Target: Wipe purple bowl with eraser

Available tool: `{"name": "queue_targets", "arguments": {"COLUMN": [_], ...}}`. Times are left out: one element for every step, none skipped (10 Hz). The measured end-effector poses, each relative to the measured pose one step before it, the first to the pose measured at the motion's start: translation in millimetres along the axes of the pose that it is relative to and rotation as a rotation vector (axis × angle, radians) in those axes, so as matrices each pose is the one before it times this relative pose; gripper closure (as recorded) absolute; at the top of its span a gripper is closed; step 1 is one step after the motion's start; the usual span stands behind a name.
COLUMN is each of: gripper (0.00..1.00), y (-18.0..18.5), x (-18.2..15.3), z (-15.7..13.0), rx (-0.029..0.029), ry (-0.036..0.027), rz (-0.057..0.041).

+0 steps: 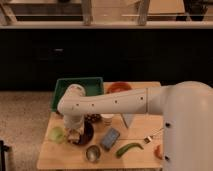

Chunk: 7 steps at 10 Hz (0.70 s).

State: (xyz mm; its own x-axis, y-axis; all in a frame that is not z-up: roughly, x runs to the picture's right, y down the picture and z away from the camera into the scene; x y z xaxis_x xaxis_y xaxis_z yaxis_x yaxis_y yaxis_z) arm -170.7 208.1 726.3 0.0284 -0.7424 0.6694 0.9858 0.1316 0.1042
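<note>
Arm is reaching across the desk [57, 155] from the right, and the hand [74, 129] is hanging low over the left side of the purple bowl [88, 131], at or near its rim. The hand is closed; cannot tell if it is gripping. A pale tan bit at its tip is probably the eraser [75, 136], partly hidden.

Risks: pressing on the rim is likely tipping or sliding the shallow bowl toward the pale green round thing [57, 134] just beside it. A loose hold is letting the eraser slip during the wipe. The forearm is passing over the green tray [92, 82].

Bowl is looking near black, round, shallow, half covered by the arm, sitting front-left on the desk, apart from the blue-grey block [111, 138] and metal cup [92, 152].
</note>
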Motion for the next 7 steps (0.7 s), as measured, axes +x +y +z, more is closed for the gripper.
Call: {"name": "queue_targets", "arguments": {"gripper": [0.96,0.96,0.96,0.96,0.96,0.96,0.96], "y": [-3.82,-1.44,-1.18,2.61,4.12,8.4,11.13], "x": [-5.35,-6.88,-9.56,-7.64,-3.77,-1.34,0.55], "z": [-0.15,0.84,1.4,1.48,0.24,-0.28,-0.14], "rx": [0.00252,-0.00023,-0.00283,-0.00487,-0.00315,-0.00362,-0.00335], "ry": [-0.00517,-0.00767,-0.00953,-0.00899,-0.00282,-0.00163,-0.00057], "rz": [-0.01875,-0.01671,-0.01767,-0.00833,-0.00023,0.0115,0.02001]}}
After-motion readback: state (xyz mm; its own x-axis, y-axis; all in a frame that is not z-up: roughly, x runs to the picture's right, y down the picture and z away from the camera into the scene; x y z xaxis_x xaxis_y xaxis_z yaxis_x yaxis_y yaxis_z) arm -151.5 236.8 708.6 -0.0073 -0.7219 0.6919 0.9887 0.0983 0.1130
